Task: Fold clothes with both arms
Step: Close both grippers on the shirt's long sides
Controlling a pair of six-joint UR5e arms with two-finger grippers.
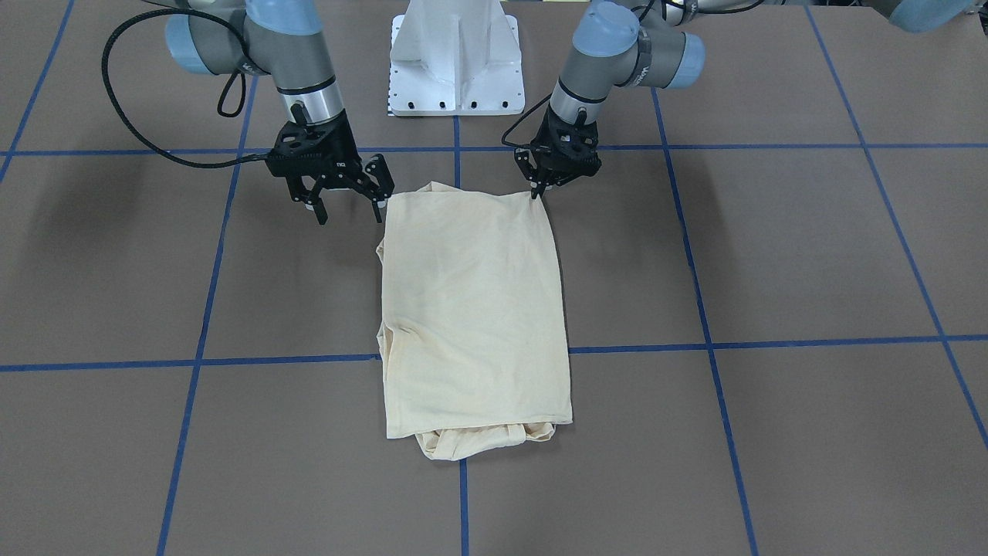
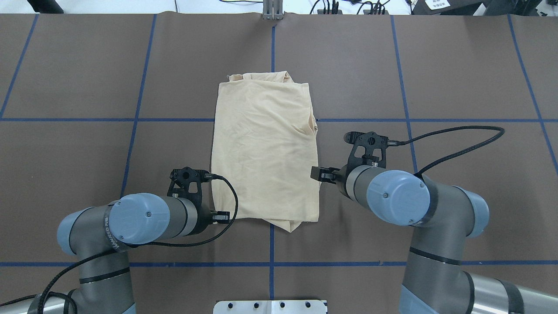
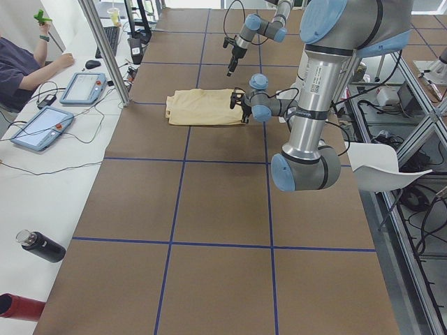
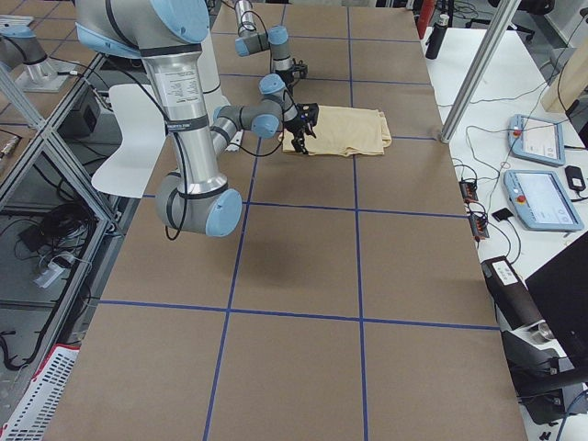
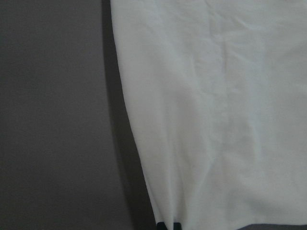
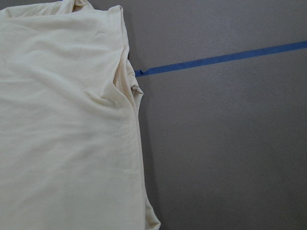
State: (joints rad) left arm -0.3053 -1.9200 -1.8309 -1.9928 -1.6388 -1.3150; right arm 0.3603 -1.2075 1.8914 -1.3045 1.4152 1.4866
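Note:
The clothes (image 1: 475, 301) are one cream-yellow shirt lying folded into a long rectangle at the table's middle, plain side up (image 2: 263, 148). At its corner nearest the robot, on the robot's left side, my left gripper (image 1: 535, 193) is shut on the fabric edge. The left wrist view shows pale cloth (image 5: 216, 120) running down to the dark fingertips (image 5: 164, 225). My right gripper (image 1: 349, 215) stands open just beside the other near corner, one fingertip (image 1: 378, 213) next to the cloth, with nothing between its fingers. The right wrist view shows the shirt's side edge (image 6: 62, 120) and no fingers.
The white pedestal base (image 1: 457, 62) stands behind the shirt. Blue tape lines (image 1: 772, 342) grid the brown table. A side bench holds control tablets (image 3: 42, 129), bottles (image 3: 40, 246) and a metal post (image 3: 105, 52); a seated person (image 3: 21, 66) is there.

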